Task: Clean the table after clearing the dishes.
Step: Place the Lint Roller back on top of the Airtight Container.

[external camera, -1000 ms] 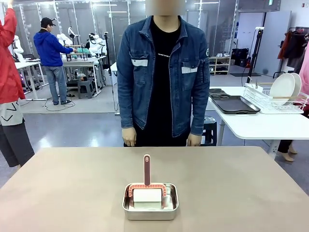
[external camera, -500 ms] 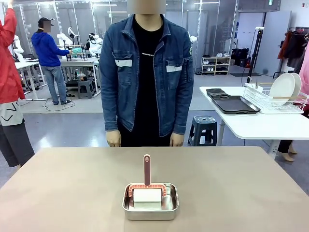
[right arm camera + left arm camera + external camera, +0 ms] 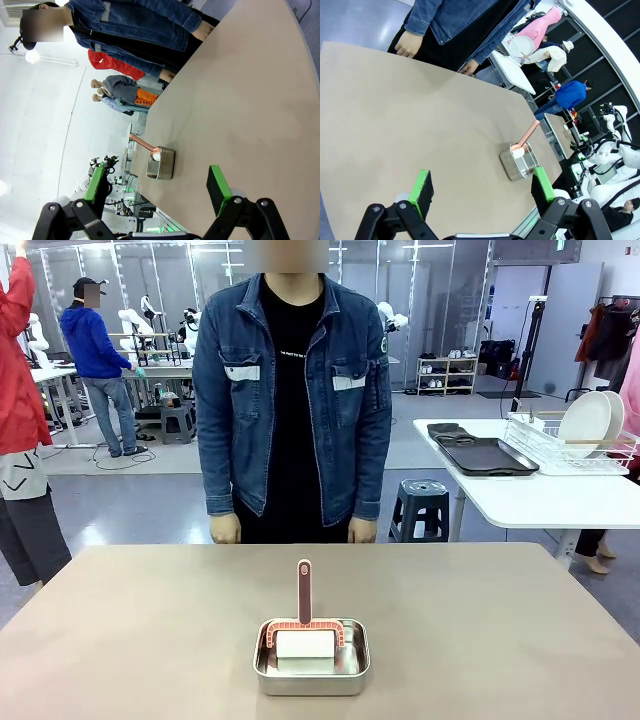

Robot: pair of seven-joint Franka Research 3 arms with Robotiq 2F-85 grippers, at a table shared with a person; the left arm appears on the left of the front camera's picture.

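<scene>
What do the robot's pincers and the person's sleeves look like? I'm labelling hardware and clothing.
Each pincer, left pincer and right pincer, has black linkage arms with silver bolts and bright green pads on its fingertips. The person wears a blue denim jacket with long cuffed sleeves over a black shirt.

The left gripper (image 3: pixel 482 186) has black linkage arms with silver screws at the joints, and its fingers (image 3: pixel 421 187) carry bright green pads with dark inner faces. The right gripper (image 3: pixel 160 186) is built alike (same black links, same green pads). The person (image 3: pixel 293 400) wears a blue denim jacket with pale chest-pocket strips, open over a black shirt.
</scene>
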